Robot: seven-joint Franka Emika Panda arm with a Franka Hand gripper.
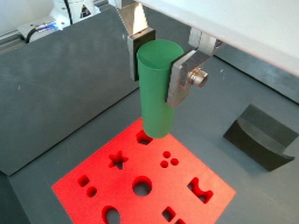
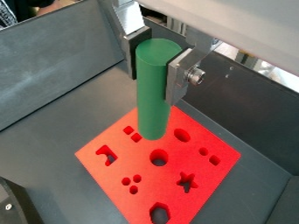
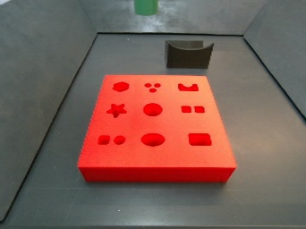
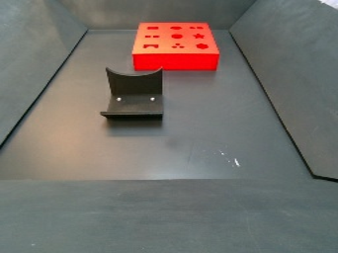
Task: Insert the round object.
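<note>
My gripper (image 1: 158, 74) is shut on the round object, a plain green cylindrical peg (image 1: 155, 96), which hangs upright between the silver fingers in both wrist views (image 2: 156, 87). The peg is held well above the red block (image 1: 140, 188), which has several shaped holes in its top. In the wrist views the peg's lower end lies over the block's edge region (image 2: 163, 166). In a side view only the peg's lower tip (image 3: 146, 6) shows at the frame's top edge, beyond the block (image 3: 156, 125). The gripper is out of frame in the side view that shows the block far off (image 4: 176, 46).
The fixture, a dark L-shaped bracket (image 3: 188, 54), stands on the floor beyond the block's far end, also in a side view (image 4: 132, 96) and a wrist view (image 1: 263, 136). Dark walls enclose the grey floor (image 4: 199, 148).
</note>
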